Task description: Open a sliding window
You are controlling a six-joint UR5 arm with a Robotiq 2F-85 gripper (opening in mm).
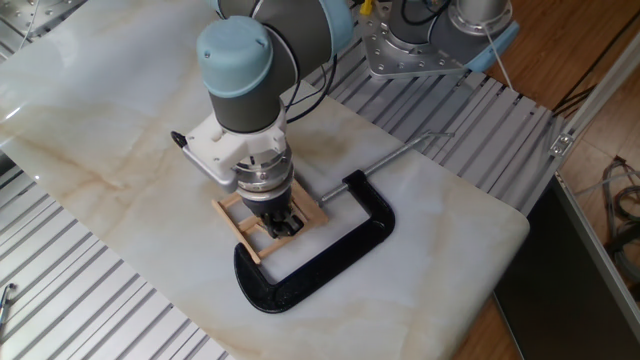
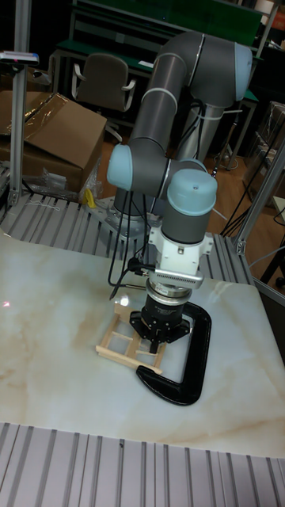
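The hand is down on the sliding window, clamped (by a black C-clamp) flat on the table; grip unreadable, opening seemingly hardly begun.

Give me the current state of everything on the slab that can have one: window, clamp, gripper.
sliding window: flat on the marble slab, held at one end by the clamp; whether the sash has slid cannot be told.
C-clamp: lying flat, jaw end on the window frame, screw rod pointing away.
gripper: down on the window, fingertips among the crossbars; open or shut cannot be told.
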